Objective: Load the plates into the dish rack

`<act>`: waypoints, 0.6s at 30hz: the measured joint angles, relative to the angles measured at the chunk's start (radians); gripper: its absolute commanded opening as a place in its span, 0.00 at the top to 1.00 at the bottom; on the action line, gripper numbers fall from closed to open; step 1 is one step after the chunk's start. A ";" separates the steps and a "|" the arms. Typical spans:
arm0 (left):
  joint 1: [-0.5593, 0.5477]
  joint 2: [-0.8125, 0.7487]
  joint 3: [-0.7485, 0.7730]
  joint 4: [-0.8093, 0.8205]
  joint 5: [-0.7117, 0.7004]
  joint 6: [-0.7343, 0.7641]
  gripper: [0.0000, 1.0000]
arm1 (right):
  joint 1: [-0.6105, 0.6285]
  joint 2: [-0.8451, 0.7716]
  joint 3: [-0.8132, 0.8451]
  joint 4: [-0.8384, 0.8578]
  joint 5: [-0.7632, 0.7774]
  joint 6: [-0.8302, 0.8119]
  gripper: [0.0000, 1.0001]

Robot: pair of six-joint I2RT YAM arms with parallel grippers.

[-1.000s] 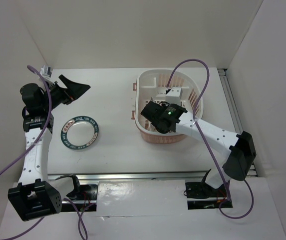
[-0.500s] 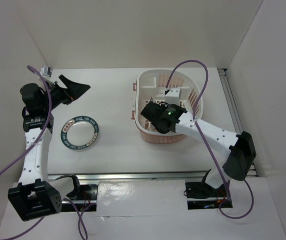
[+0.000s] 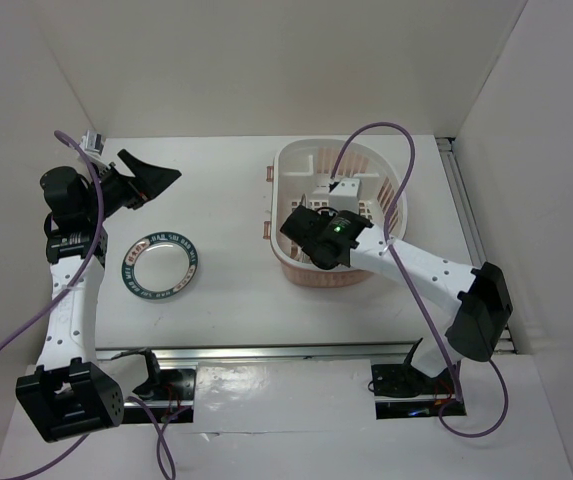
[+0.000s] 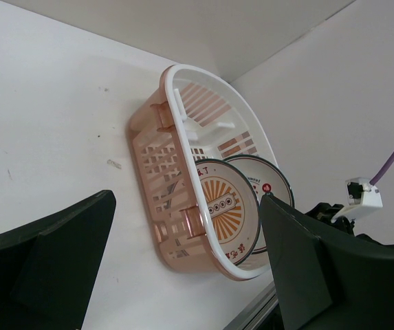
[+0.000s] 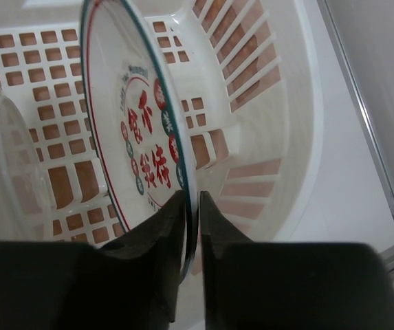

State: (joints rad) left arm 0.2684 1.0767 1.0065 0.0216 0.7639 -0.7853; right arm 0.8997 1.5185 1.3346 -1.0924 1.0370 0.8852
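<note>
my right tool [image 5: 192, 196] is down inside the dish rack [image 4: 152, 158], which sits at about 2 o'clock on the desk [image 3: 236, 300] in the top view; its fingers are close on either side of the rim of the red-character plate [image 5: 138, 137], and they are opening to let it go; the plate stands on edge on the grid base, leaning a little toward 11 o'clock in my wrist view; the orange-patterned plate [image 4: 221, 206] stands just beside it, also on edge; i cannot tell whether the two touch.

my worry is the release; i see no slot holding the plate's lower edge, so as i let go while it leans it may slide on the grid and fall against the orange one, or knock both flat; a finger dragging on the rim as i lift out could pull it over too.

my left tool [image 3: 151, 172] hangs wide open and empty at 10 o'clock on the desk; the teal-rimmed plate [image 3: 160, 262] lies flat at its 6 o'clock, well apart from the rack; flat on the desk, it may skid rather than lift.
</note>
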 measured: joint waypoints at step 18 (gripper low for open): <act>0.000 0.008 0.014 -0.007 0.000 0.001 0.00 | 0.029 0.005 0.006 -0.018 0.002 0.019 0.46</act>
State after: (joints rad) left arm 0.2684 1.0851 1.0210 0.0147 0.7639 -0.7845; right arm 0.9287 1.5230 1.3407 -1.1103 1.0389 0.9043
